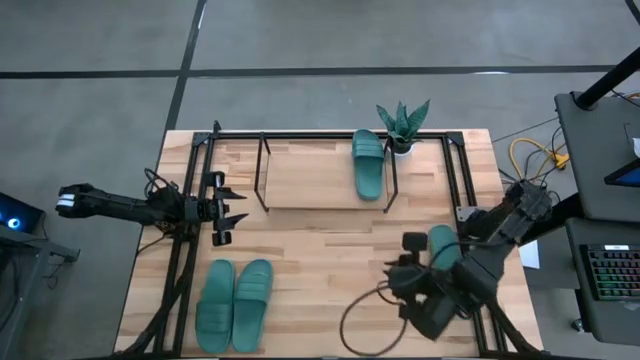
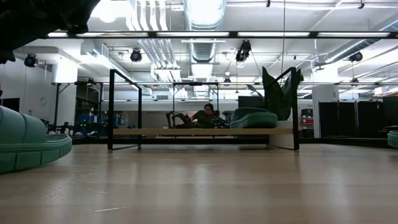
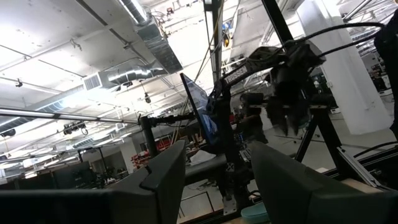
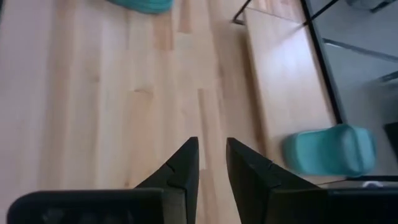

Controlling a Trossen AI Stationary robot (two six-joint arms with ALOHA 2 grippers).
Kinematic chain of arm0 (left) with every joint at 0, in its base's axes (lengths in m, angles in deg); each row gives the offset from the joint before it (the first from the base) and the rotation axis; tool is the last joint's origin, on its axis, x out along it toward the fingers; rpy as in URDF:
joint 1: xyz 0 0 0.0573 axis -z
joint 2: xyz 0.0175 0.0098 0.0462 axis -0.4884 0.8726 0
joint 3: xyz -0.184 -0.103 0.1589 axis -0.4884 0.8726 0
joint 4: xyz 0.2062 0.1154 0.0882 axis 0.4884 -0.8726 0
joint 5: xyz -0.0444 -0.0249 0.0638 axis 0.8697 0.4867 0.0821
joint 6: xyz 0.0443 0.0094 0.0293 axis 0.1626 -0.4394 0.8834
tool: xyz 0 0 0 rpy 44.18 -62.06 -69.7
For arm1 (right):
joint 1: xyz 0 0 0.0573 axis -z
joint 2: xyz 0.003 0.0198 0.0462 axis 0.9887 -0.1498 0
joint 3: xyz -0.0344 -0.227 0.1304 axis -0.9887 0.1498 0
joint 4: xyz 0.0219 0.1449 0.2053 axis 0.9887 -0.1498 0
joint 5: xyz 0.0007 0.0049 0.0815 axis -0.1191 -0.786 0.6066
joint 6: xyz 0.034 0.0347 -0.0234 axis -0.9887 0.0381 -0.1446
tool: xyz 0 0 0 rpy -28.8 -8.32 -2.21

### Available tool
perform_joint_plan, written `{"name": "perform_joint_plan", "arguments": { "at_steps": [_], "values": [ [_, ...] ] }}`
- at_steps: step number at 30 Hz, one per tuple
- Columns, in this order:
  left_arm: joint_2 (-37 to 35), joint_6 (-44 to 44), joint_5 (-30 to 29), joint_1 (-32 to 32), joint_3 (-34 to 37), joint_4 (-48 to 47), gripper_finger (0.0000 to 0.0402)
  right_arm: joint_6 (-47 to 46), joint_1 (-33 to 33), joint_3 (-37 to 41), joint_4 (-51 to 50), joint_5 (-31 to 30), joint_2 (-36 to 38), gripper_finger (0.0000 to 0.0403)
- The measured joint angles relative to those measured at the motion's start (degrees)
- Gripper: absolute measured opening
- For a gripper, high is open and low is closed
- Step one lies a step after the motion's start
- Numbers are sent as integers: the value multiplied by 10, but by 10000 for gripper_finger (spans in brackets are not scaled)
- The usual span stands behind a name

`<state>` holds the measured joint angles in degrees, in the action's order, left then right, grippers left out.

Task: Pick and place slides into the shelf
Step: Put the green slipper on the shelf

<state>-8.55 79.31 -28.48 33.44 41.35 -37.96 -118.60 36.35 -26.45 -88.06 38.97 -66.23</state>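
Note:
One teal slide lies sole-down on the right part of the shelf board. Two more slides rest side by side on the table near its near-left corner. A fourth slide lies on the table at the right, partly hidden by the right arm. My right gripper hovers above bare table beside that slide, pointing left, narrowly open and empty. My left gripper waits by the shelf's left end, part open, empty.
A spiky potted plant stands at the shelf's far right corner. Black frame rails run along the table's left and right sides. A loose black cable loops on the table near the right arm. Bare wood spreads before the shelf.

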Motion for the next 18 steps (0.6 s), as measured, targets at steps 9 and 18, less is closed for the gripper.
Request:
{"name": "perform_joint_plan", "arguments": {
  "at_steps": [9,18],
  "values": [
    [0,0,0,0,0,0,167,-64,-35,24,4,0,0,70],
    [0,0,0,0,0,0,167,-70,-34,47,5,0,-1,69]
  ]
}}
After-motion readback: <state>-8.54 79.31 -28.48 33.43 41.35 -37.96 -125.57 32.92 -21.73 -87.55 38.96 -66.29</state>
